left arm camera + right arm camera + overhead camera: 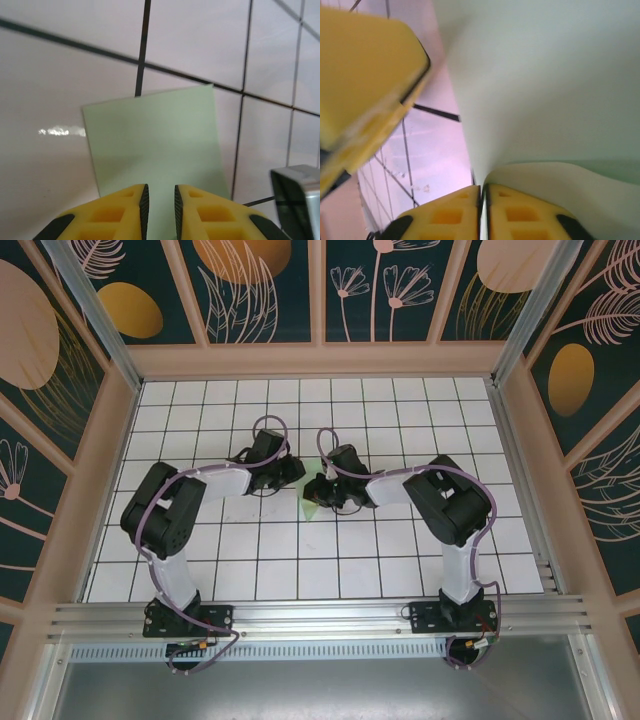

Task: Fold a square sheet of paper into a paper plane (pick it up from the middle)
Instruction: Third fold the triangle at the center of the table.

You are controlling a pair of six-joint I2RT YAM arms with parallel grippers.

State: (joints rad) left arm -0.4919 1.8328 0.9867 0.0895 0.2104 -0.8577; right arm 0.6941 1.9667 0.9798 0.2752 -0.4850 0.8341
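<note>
Pale mint-green, the sheet of paper [312, 508] lies near the middle of the white-tiled bench [400, 550], between the tips of the two arms. From above only a small patch of it shows below them.

In the left wrist view the sheet of paper [155, 145] spreads as a flat four-sided shape over the tiles and across a dark grout line. Its near edge runs down to the left end effector [159, 207]. Those yellow fingers [125, 212] stand a narrow slit apart with green showing in the gap. Whether they touch the paper I cannot tell.

In the right wrist view the sheet of paper [545, 75] rises and curls away from the right end effector [483, 202]. Its yellow fingers [445, 215] are pressed almost together, pinching the paper's edge between them.

From above, the left end effector [296, 477] and right end effector [322, 492] sit just beside each other over the sheet. Dark teal walls [260, 290] with pale flower patterns close in the bench.
</note>
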